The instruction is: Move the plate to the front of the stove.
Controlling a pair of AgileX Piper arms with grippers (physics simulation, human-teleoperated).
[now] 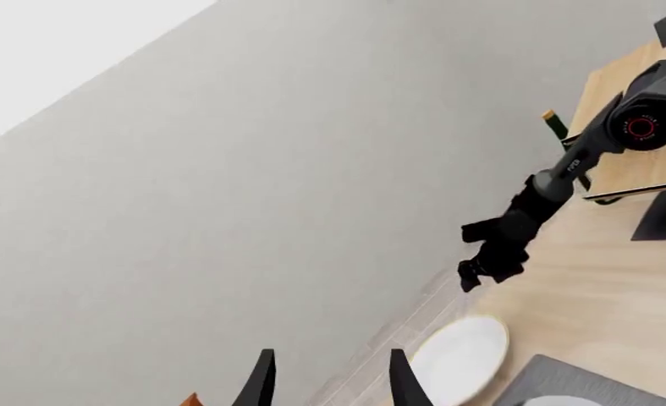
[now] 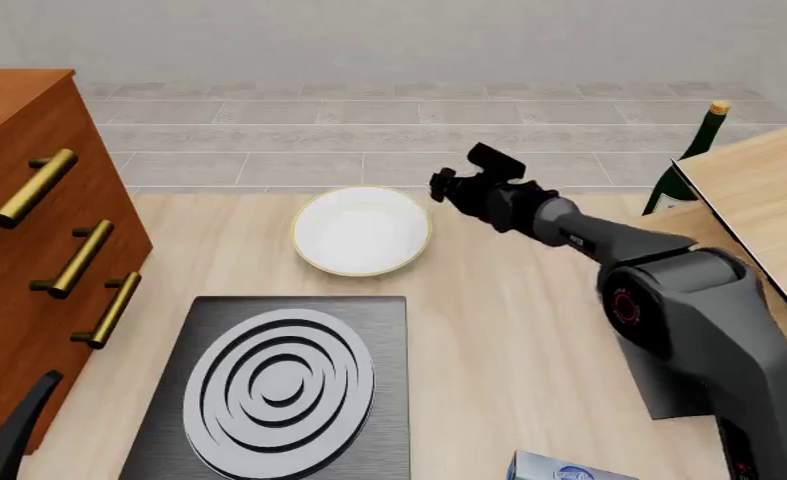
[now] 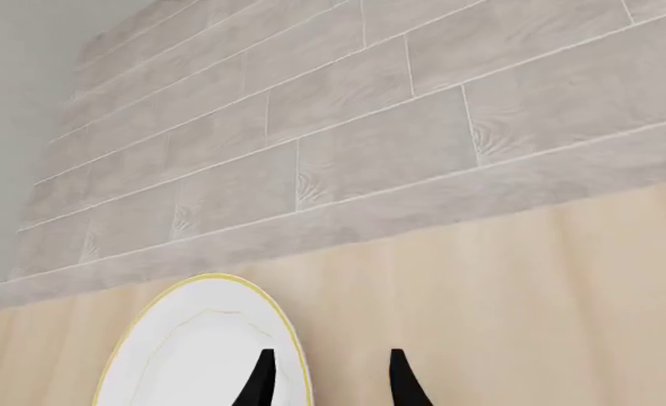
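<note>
The plate (image 2: 361, 230), white with a thin yellow rim, lies flat on the table just beyond the stove (image 2: 280, 385), a dark slab with white concentric rings. My right gripper (image 2: 439, 186) hovers open by the plate's far right edge. In the right wrist view one of its fingers (image 3: 261, 381) is over the rim of the plate (image 3: 191, 351), the other over bare table. My left gripper (image 1: 330, 382) is open and empty and points away from the table. In its view the plate (image 1: 463, 359) and a corner of the stove (image 1: 586, 385) show. Only one left finger (image 2: 20, 425) shows in the front view.
A wooden drawer cabinet (image 2: 33, 230) with brass handles stands at the left. A green bottle (image 2: 687, 160) and a raised wooden board (image 2: 760, 200) are at the right. A blue-white box (image 2: 567, 467) sits at the near edge. The right arm (image 2: 687, 310) crosses the table's right side.
</note>
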